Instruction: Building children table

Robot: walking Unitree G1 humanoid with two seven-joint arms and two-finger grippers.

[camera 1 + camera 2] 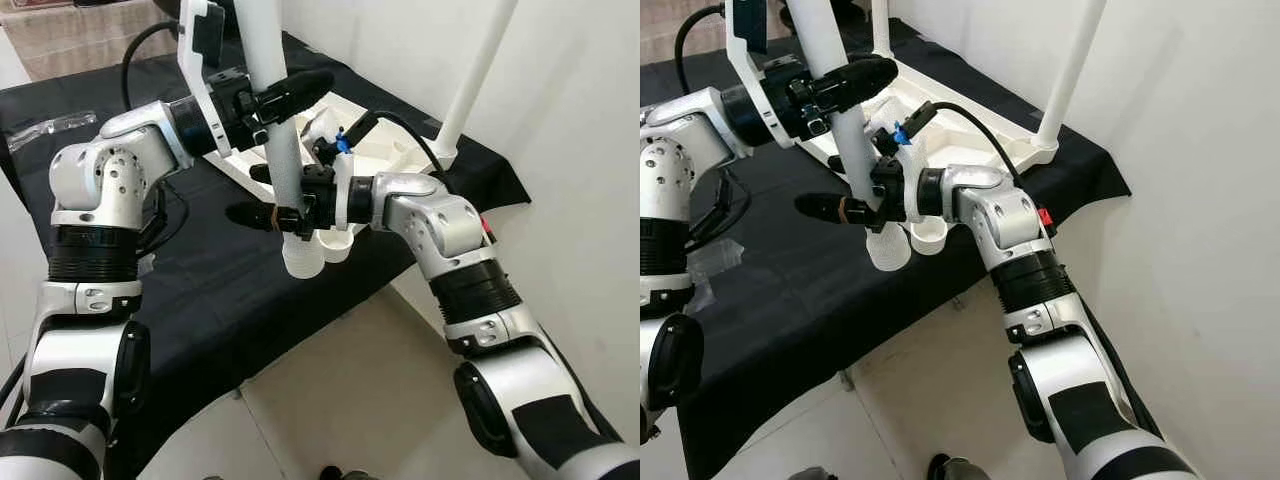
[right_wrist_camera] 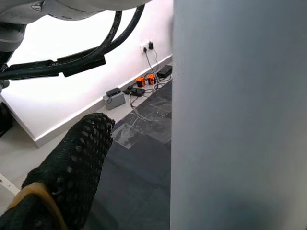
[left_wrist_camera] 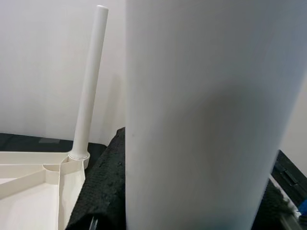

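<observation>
Left eye view gives you the scene: a black cloth [image 1: 250, 300] covers the work surface across the middle of the frame, with pale floor tiles [image 1: 340, 400] at the bottom and a white wall [image 1: 590, 120] filling the right side. At upper centre the white tabletop [image 1: 385, 150] lies upside down on the cloth, two fitted legs [image 1: 478, 70] standing up from its corners near the wall. You have a loose white table leg [image 1: 283, 150] held upright over the cloth's near edge. Your left gripper [image 1: 290, 92] clamps it high up, and your right gripper [image 1: 285, 215] is open around it lower down, just above its flared end. Right wrist view shows power strips [image 2: 144, 86] against the wall's skirting.
</observation>
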